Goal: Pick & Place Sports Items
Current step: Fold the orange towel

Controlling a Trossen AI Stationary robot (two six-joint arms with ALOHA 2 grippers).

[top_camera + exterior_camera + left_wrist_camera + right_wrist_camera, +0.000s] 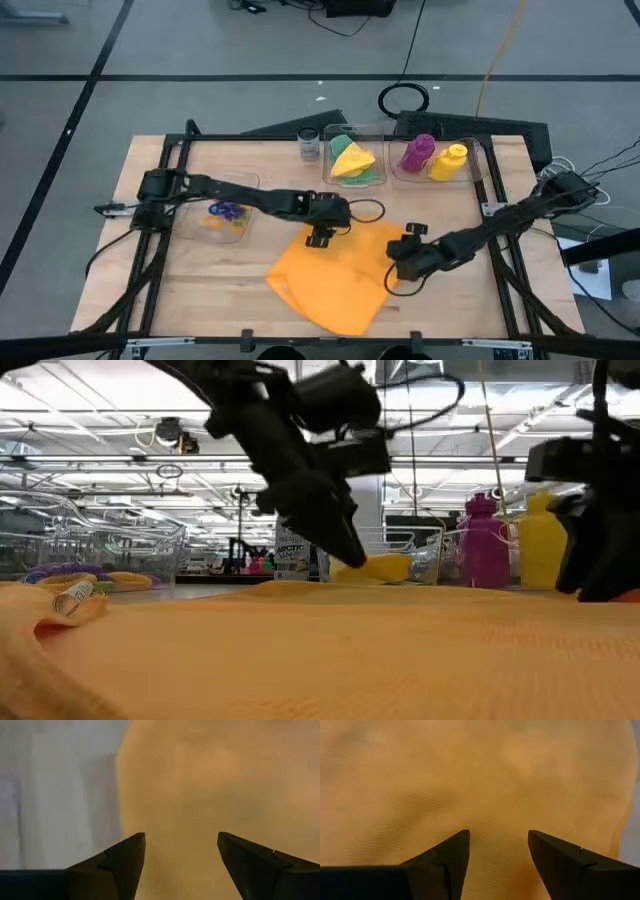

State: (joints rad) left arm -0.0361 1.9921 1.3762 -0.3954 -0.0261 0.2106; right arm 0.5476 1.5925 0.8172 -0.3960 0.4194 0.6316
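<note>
- Left tool (320,237): fingers apart, nothing between them, over the far edge of the orange cloth (335,275).
- Right tool (400,262): fingers apart, empty, at the cloth's right edge.
- Orange cloth lies spread on the desk (480,300) between and below both tools.
- Purple bottle (417,152) and yellow bottle (448,162) stand beyond the right tool.

Through the right wrist camera I see almost nothing but the orange cloth (485,780) — it fills the view nearly edge to edge, its fine woven ribbing running in diagonal lines, with soft folds and shading across it. My right gripper (498,842) points at it, the two dark fingers (445,860) standing apart with bare cloth showing in the gap between them. At one edge a thin pale strip shows past the cloth — I cannot tell what it is.
</note>
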